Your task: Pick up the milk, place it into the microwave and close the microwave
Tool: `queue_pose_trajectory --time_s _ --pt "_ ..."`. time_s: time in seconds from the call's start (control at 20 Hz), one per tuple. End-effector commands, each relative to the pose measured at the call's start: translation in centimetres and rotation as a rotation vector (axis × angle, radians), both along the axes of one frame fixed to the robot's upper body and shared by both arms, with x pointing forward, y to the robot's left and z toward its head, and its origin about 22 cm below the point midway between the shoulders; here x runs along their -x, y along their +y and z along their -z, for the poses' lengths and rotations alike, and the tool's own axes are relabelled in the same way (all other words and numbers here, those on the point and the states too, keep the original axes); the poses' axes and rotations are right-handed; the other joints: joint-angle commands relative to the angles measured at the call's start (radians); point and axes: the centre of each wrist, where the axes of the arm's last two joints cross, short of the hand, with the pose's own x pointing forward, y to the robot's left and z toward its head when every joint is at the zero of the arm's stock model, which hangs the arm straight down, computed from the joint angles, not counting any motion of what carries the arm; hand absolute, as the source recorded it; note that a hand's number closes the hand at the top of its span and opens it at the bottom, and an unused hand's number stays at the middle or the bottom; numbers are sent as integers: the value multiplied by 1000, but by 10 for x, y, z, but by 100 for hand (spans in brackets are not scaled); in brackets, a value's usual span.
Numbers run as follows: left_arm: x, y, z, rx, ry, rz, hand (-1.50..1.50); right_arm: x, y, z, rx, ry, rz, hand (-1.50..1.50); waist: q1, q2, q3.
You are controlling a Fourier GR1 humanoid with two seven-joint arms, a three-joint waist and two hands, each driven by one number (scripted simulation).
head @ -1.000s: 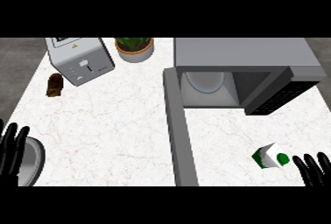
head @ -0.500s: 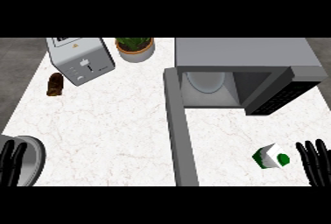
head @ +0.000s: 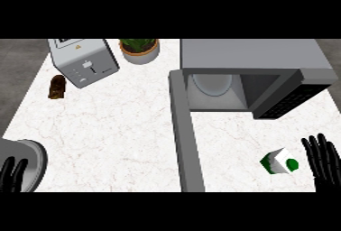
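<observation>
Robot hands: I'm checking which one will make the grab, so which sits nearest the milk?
The right robot hand, open just right of the milk. The left robot hand rests across the counter, beyond the microwave door.

Not much of the robot in shot, just the two hands poking in from the bottom edge. Right hand (head: 325,159) is plain matte black all over, with long, thin fingers that look segmented, kind of like a skinny glove. Left hand (head: 13,175) is the same black and same slim fingers, only the upper part of it shows. No markings, screws or cables I can make out on either one.
</observation>
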Motion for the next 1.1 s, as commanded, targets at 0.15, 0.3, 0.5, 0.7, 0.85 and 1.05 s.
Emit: queue_pose_trajectory --time_s 0.15,0.3,0.5,0.7,0.85,1.05 --pt "9 13 1 5 -12 3 -150 -14 -16 20 37 10 87 -150 0 0 -1" --pt "17 7 2 10 -14 7 -150 -19 -32 44 47 24 89 -150 3 0 0" --pt "9 -3 5 -1 11 -1 -150 -14 -65 51 95 55 69 -150 1 0 0" --pt "12 16 0 -10 -10 -11 -150 -25 -62 61 77 85 46 -150 2 0 -1" --pt "14 0 -6 7 3 9 -150 -34 -66 88 112 116 39 -150 5 1 0" --pt "13 -1 0 2 -1 14 -150 -27 -83 108 128 128 39 -150 5 1 1"
